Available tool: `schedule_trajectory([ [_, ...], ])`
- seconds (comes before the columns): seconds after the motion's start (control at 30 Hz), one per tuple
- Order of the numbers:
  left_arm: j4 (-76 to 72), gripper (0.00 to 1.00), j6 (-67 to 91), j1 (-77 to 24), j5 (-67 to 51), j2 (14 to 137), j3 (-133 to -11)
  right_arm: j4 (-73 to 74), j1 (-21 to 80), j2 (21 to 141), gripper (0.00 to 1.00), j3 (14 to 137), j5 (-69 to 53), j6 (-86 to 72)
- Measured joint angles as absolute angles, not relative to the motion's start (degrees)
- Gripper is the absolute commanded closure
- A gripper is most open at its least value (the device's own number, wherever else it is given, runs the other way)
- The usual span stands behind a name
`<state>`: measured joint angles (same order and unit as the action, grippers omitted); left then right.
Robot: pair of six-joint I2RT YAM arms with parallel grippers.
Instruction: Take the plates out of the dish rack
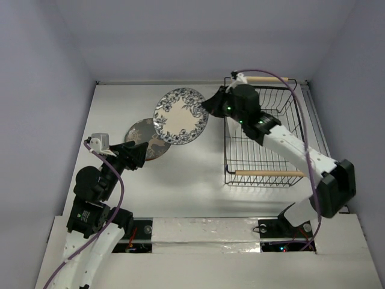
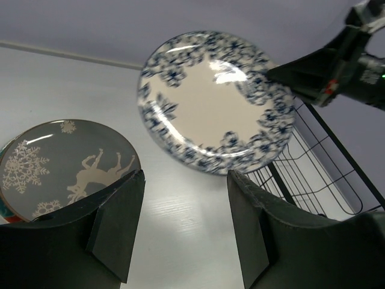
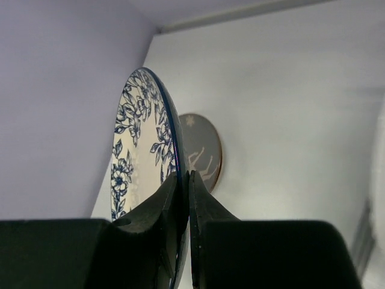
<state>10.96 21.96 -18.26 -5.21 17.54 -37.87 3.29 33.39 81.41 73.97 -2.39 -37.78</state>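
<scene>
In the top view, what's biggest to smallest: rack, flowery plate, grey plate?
Rack
flowery plate
grey plate
The grey one is partly covered, the flowery one held up, so those two are unsure.

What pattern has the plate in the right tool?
Floral plate: blue flowers on white; left wrist view.

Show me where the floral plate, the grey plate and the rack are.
floral plate [image 1: 180, 115]: top view, on its cream middle.
grey plate [image 2: 66, 158]: left wrist view, on its grey middle.
rack [image 1: 269, 173]: top view, on its near wooden handle.
</scene>
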Motion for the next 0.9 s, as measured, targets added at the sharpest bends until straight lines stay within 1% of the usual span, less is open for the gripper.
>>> schedule_trajectory([
  [0.17, 11.0, 0.46, 22.0, -18.3, -5.2, 17.6, -37.9, 1.6, 39.9, 94.8, 1.00, 80.7, -0.9, -38.4],
  [0.33, 11.0, 0.46, 22.0, -18.3, -5.3, 17.5, -37.9, -0.5, 43.0, 105.3, 1.00, 85.7, -1.7, -39.9],
  [0.63, 11.0, 0.46, 22.0, -18.3, -5.3, 17.5, -37.9, -3.5, 42.8, 116.5, 1.00, 89.5, -5.0, -43.9],
  [0.9, 11.0, 0.46, 22.0, -18.3, -5.3, 17.5, -37.9, -8.0, 42.7, 122.9, 1.00, 90.0, -6.9, -48.8],
])
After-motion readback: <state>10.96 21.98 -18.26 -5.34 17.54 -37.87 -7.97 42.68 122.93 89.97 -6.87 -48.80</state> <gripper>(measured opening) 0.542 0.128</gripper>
